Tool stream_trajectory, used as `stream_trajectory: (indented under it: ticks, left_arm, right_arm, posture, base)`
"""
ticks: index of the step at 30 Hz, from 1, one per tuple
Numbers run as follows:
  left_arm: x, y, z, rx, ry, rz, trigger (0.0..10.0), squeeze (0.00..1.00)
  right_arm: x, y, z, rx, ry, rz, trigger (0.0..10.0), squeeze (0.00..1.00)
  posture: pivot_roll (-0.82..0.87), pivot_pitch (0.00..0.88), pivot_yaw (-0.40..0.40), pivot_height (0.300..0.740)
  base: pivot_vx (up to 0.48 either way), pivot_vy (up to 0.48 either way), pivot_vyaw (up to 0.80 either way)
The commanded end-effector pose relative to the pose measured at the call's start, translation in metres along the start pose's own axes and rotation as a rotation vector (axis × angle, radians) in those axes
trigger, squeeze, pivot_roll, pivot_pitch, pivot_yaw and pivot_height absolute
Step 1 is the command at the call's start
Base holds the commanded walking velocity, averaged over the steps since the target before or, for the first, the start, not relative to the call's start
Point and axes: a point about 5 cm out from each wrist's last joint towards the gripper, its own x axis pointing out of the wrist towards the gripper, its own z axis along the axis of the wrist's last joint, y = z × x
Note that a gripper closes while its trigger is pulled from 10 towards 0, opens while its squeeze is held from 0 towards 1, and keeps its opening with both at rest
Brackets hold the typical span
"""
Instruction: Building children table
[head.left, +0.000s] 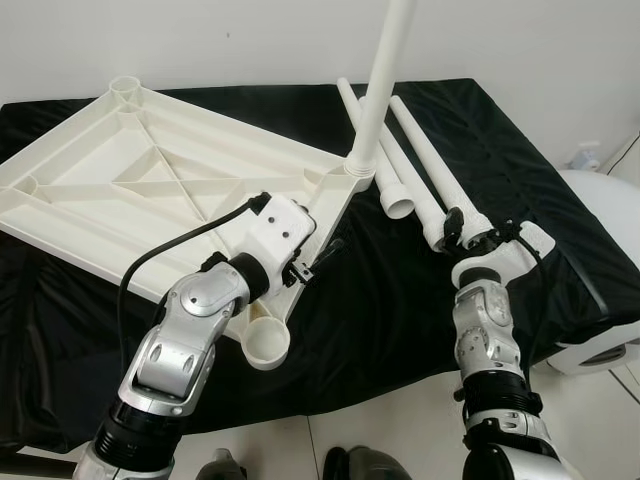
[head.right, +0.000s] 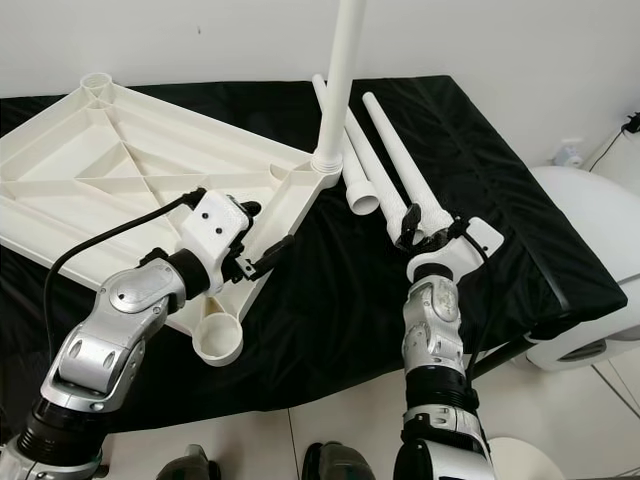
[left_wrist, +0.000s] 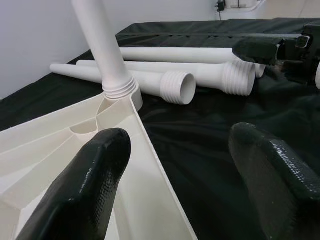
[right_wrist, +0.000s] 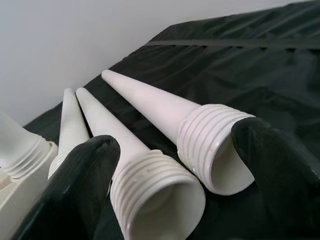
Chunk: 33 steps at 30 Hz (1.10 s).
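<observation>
White tabletop (head.left: 150, 170), white legs (head.left: 425, 160), black cloth (head.left: 400, 290)

One white tabletop (head.left: 150, 180) lies upside down on a black cloth (head.left: 420, 300). One leg (head.left: 380, 90) stands screwed into a corner socket; three loose legs (head.left: 425, 165) lie alongside. Two empty corner sockets (head.left: 266, 345) are clearly visible.

A black-covered table (head.left: 560, 230) carried everything — the upturned white tabletop (head.left: 150, 190) lay across its left side, and three loose white legs (head.left: 425, 175) lay together beside it.
</observation>
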Motion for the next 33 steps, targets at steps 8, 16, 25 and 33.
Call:
stream_trajectory:
  ticks: [8, 16, 25, 33]
  left_arm:
    - [-0.005, 0.0, 0.001, 0.012, 0.014, -0.001, 10.0, 0.0]
    - [-0.007, 0.0, 0.004, 0.025, 0.019, 0.006, 10.0, 0.0]
    - [-0.01, 0.0, 0.005, 0.037, 0.025, 0.013, 10.0, 0.0]
    - [-0.015, -0.001, 0.007, 0.04, 0.032, 0.006, 10.0, 0.0]
  right_arm:
    - [-0.006, -0.001, -0.01, 0.057, 0.031, -0.001, 10.0, 0.0]
    - [-0.003, 0.0, -0.013, 0.097, 0.047, 0.012, 10.0, 0.0]
    - [0.004, 0.009, -0.007, 0.165, 0.019, 0.053, 10.0, 0.0]
    - [0.011, 0.013, -0.008, 0.236, 0.036, 0.081, 10.0, 0.0]
  posture:
    - [0.06, 0.103, -0.023, 0.74]
    - [0.08, 0.097, -0.018, 0.74]
    - [0.09, 0.103, -0.006, 0.74]
    - [0.11, 0.113, 0.006, 0.74]
  base:
    - [0.0, 0.0, 0.0]
    - [0.0, 0.0, 0.0]
    - [0.0, 0.0, 0.0]
    - [0.0, 0.0, 0.0]
